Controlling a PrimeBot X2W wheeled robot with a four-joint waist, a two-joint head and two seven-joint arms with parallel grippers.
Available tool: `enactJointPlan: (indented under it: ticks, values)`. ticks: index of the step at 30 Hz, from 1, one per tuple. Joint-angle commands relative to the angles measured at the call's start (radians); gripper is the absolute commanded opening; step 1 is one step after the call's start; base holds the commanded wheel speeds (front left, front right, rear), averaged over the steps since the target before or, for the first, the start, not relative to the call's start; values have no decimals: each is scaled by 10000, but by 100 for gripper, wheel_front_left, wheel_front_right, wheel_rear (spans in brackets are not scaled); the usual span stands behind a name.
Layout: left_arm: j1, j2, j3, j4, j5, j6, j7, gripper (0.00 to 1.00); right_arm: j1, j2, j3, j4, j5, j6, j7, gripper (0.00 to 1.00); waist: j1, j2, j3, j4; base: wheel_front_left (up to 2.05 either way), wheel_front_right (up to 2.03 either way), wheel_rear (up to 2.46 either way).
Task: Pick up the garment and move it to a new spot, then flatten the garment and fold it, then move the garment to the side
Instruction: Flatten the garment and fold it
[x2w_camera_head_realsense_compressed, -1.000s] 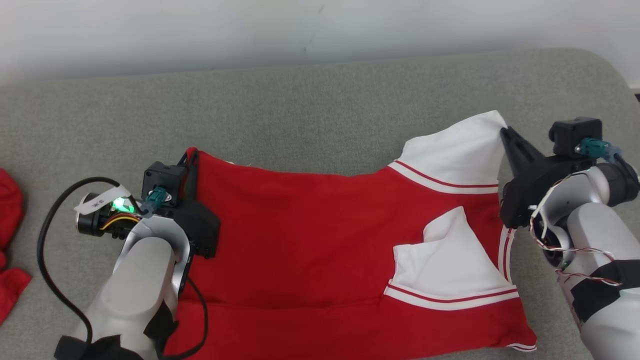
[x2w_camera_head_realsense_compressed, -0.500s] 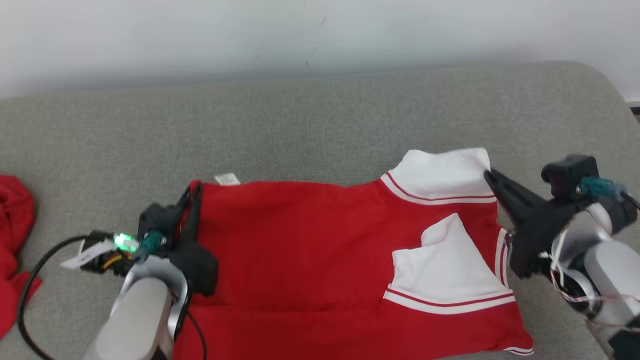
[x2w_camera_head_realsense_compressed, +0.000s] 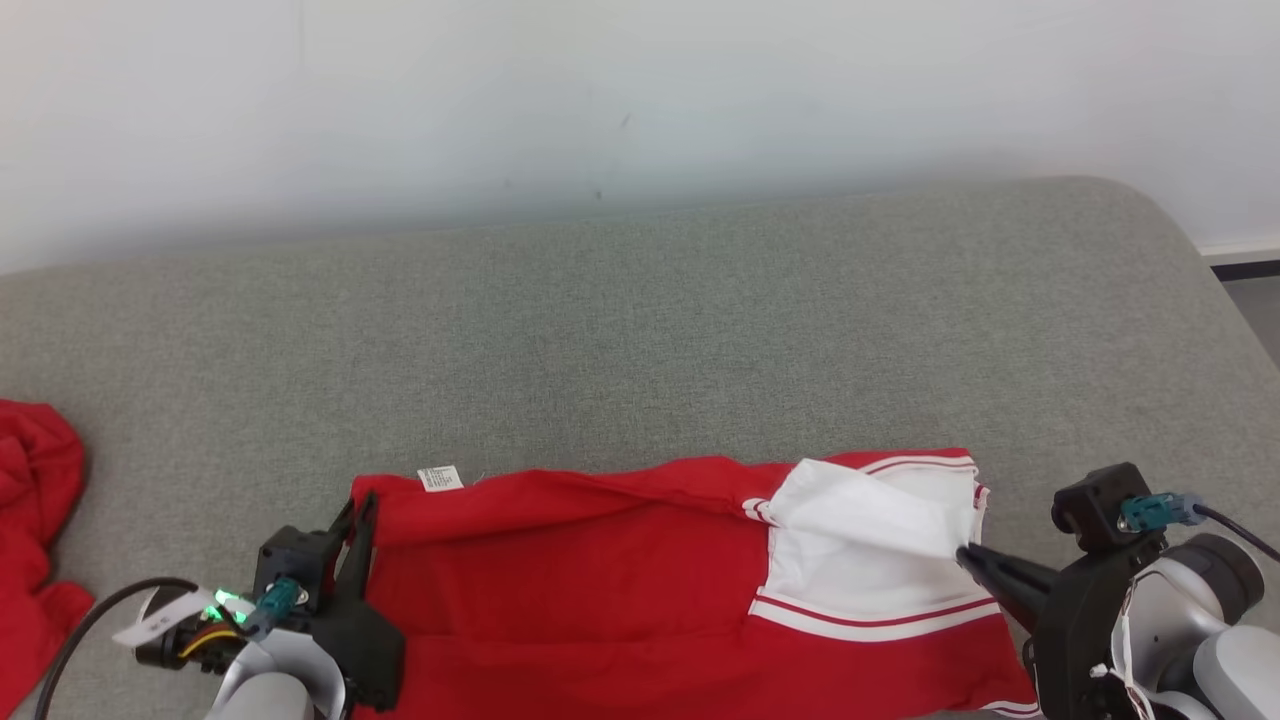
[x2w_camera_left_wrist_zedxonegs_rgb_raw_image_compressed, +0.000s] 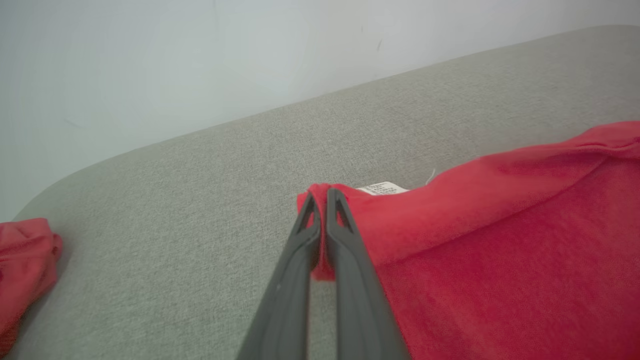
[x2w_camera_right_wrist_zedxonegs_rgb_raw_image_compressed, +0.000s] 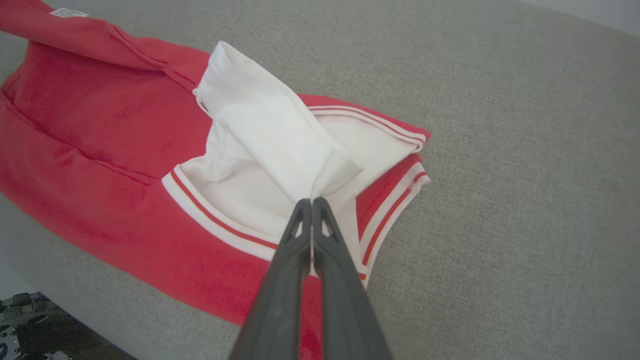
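Observation:
The garment (x2w_camera_head_realsense_compressed: 600, 580) is a red top with white, red-striped sleeves, lying doubled over near the front of the grey couch (x2w_camera_head_realsense_compressed: 640, 330). My left gripper (x2w_camera_head_realsense_compressed: 360, 508) is shut on its red left corner, beside a white label (x2w_camera_head_realsense_compressed: 440, 478). In the left wrist view the fingers (x2w_camera_left_wrist_zedxonegs_rgb_raw_image_compressed: 322, 195) pinch a fold of the red cloth (x2w_camera_left_wrist_zedxonegs_rgb_raw_image_compressed: 500, 250). My right gripper (x2w_camera_head_realsense_compressed: 965, 552) is shut on the tip of a white sleeve (x2w_camera_head_realsense_compressed: 860, 520). The right wrist view has that gripper (x2w_camera_right_wrist_zedxonegs_rgb_raw_image_compressed: 311, 202) holding the sleeve (x2w_camera_right_wrist_zedxonegs_rgb_raw_image_compressed: 270, 130) draped over the garment's other white part.
A second red cloth (x2w_camera_head_realsense_compressed: 35, 540) lies crumpled at the couch's left end, also seen in the left wrist view (x2w_camera_left_wrist_zedxonegs_rgb_raw_image_compressed: 25, 250). A white wall (x2w_camera_head_realsense_compressed: 640, 100) rises behind the couch. The couch's rounded right end drops off to the floor (x2w_camera_head_realsense_compressed: 1255, 300).
Both grippers have drawn the garment's far edge back toward the couch's front, so the top now lies doubled over. The head camera has also shifted, showing more wall.

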Motion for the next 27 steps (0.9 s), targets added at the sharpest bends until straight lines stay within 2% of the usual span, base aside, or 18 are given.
enactJointPlan:
  ticks: [1, 10, 11, 12, 13, 14, 20, 21, 22, 23, 24, 27]
  values:
    - [231, -56, 82, -32, 32, 43, -44, 0, 183, -46, -14, -120, 126, -24, 154, 0, 1, 0, -47, -6, 0, 0, 0]
    - [670, -273, 369, -154, 45, 81, -44, 0, 617, -248, -104, -394, 23, -24, 910, 0, 1, 0, -134, 86, 0, 0, 0]
    - [739, -305, 403, -147, 46, 104, -44, 12, 681, -273, -82, -407, 1, -24, 1014, 0, 1, 0, -147, 98, 0, 0, 0]
    - [782, -315, 456, -141, 48, 129, -44, 28, 723, -316, -37, -436, -22, -24, 1113, 0, 1, 0, -156, 108, 0, 0, 0]
    - [810, -309, 529, -107, 24, 154, -44, 72, 776, -342, -17, -466, -1, -24, 1232, 0, 1, 0, -166, 114, 0, 0, 0]
    - [830, -305, 611, -73, -7, 207, -44, 100, 804, -380, -3, -497, -44, -24, 1323, 0, 1, 0, -176, 117, 0, 0, 0]
    - [1173, -410, 1092, 24, -176, 458, -44, 100, 1042, -489, 75, -680, -176, -24, 1652, 0, 1, 0, -308, 130, 0, 0, 0]
    - [1239, -457, 1195, -62, -210, 518, -44, 100, 1097, -482, 111, -697, -165, -24, 1741, 32, 1, 0, -342, 135, 0, 0, 0]
    - [1334, -471, 1282, -151, -222, 596, -44, 100, 1189, -495, 154, -703, -134, -24, 1854, 45, 1, 0, -380, 146, 0, 0, 0]
    - [1449, -510, 1354, -244, -234, 653, -44, 100, 1253, -528, 185, -724, -129, -24, 1963, 79, 1, 0, -416, 160, 0, 0, 0]
    - [1574, -547, 1465, -360, -282, 698, -44, 100, 1279, -542, 184, -763, -133, -24, 2028, 100, 1, 0, -446, 174, 0, 0, 0]
    - [1932, -625, 1787, -789, -353, 853, -44, 100, 1593, -661, 322, -813, -80, -24, 2468, 100, 1, 0, -570, 248, 0, 0, 0]
